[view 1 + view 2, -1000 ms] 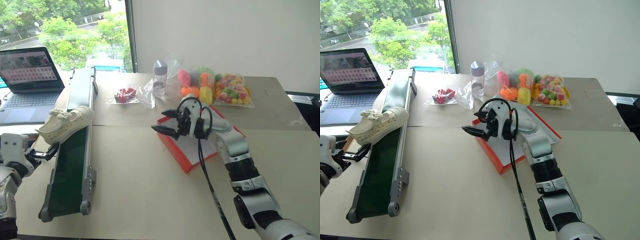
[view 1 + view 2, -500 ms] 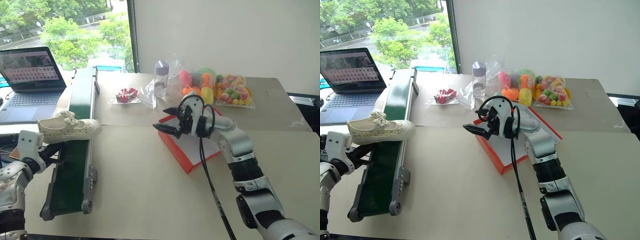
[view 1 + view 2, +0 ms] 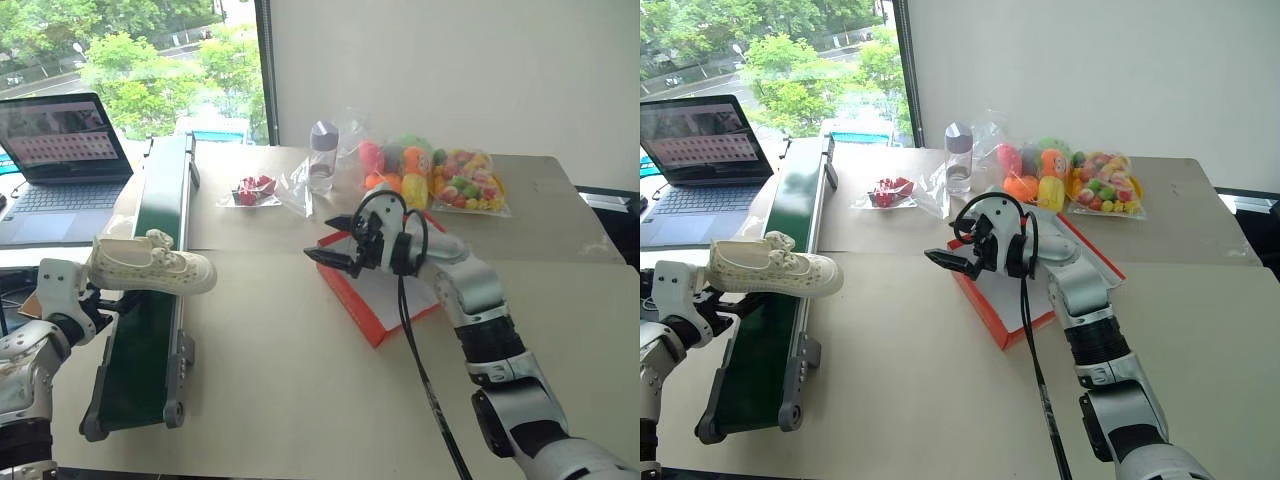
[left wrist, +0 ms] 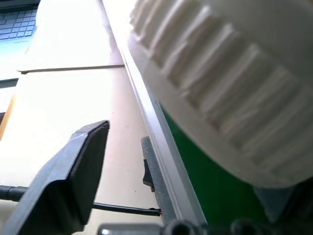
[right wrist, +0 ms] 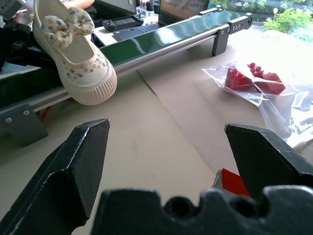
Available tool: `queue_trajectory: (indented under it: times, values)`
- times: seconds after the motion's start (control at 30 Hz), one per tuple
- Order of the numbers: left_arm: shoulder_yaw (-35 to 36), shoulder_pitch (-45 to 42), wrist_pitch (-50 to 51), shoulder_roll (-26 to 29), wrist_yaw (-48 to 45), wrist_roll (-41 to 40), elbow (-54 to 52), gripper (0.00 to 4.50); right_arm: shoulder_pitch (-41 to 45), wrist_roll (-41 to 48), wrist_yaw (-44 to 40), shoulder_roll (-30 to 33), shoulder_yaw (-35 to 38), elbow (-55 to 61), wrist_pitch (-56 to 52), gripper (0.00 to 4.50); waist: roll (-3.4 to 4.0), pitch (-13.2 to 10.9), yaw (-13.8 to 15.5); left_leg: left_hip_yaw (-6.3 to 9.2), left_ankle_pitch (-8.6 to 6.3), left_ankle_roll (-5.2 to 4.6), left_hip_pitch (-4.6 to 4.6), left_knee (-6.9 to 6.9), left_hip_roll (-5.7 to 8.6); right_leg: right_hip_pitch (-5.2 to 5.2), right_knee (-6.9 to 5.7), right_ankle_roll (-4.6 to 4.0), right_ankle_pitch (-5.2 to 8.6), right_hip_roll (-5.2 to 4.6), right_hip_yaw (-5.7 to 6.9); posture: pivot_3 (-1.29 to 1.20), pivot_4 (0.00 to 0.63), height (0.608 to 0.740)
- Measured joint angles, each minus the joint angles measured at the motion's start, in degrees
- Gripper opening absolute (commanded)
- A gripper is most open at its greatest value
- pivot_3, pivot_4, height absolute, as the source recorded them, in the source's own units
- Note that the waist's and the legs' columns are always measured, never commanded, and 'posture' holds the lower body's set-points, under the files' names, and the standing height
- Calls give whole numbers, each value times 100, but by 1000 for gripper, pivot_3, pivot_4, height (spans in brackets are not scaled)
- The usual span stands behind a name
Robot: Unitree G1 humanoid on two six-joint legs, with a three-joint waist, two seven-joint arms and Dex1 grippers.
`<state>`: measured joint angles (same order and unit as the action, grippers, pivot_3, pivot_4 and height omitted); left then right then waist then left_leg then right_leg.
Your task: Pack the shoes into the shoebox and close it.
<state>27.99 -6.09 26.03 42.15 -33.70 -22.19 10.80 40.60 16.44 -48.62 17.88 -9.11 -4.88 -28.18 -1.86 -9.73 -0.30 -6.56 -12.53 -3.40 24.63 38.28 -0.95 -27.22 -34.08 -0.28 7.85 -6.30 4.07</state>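
- Left gripper (image 3: 85, 300) has its jaws open at the heel of the shoe (image 3: 152, 267), which is level over the green board (image 3: 150, 300), toe out over the table (image 3: 280, 400).
- Right gripper (image 3: 335, 255) hovers at the shoebox (image 3: 385, 295) near edge, jaws wide, holding nothing.
- Behind the shoebox you've got a bottle (image 3: 321, 155) and toy bags (image 3: 440, 180); a laptop (image 3: 62, 160) is far left.
- No readable writing.

Shoe left, box right
The shoe (image 3: 150, 268) hung over the board (image 3: 140, 330), at the left claw (image 3: 95, 300); the box (image 3: 385, 300) lay under the right claw (image 3: 330, 255), bags (image 3: 465, 180) behind.
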Motion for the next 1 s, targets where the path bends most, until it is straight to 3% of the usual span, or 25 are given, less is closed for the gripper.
queue_trajectory:
  times: [0.2,0.3,0.4,0.5,0.63,0.67,0.73,0.83,1.0]
  values:
    - [279,-55,-167,204,384,179,223,4477,0,1,0,-8,-42,0,0,4500,-6,-2,-45,0,0,0,0,0,-1,-1,-1,-2,-1,1,0,0,150,740]
    - [697,-267,-77,832,514,178,300,4477,0,1,-3,5,-45,0,0,4500,-43,-9,-62,3,3,6,4,0,-11,-6,1,-2,0,10,6,0,150,740]
    - [1089,-400,297,1446,258,-48,-86,4477,0,1,-3,14,-45,2,0,4500,-18,-10,-64,-3,-2,1,2,-3,1,-6,4,1,1,-10,2,0,150,740]
    - [998,284,1348,1739,-528,-609,-1086,4477,2,2,-5,10,-74,12,0,4500,-5,-11,-53,-6,-2,1,4,-8,3,-10,4,1,2,-10,1,0,150,740]
    - [814,736,2959,1536,-494,-1439,-2637,4477,2,4,-5,28,-73,19,0,4500,-6,-11,-47,-4,2,8,7,-9,1,-11,2,16,12,-5,2,0,150,740]
    - [834,652,3439,1282,-181,-1600,-3010,4477,-1,4,-6,37,-72,24,0,4500,-6,-11,-50,-3,4,11,3,-9,1,-7,0,17,12,-1,1,0,150,740]
    - [1038,364,4230,-42,933,-1727,-3786,4477,-18,5,-3,81,-70,36,0,4500,29,-5,-45,-5,3,7,-30,-13,7,24,3,25,10,-2,-13,0,150,740]
    - [939,307,4960,-1812,2163,-1828,-4830,4477,-49,5,23,124,-60,44,-7,4500,1,-5,-33,3,2,3,-50,-1,8,64,1,30,7,10,-10,0,150,740]
    - [1035,220,5652,-2648,3219,-1337,-5297,4477,-46,4,37,168,-62,73,-15,4500,59,40,30,7,5,8,-137,6,6,137,-2,-5,34,16,-11,0,150,740]
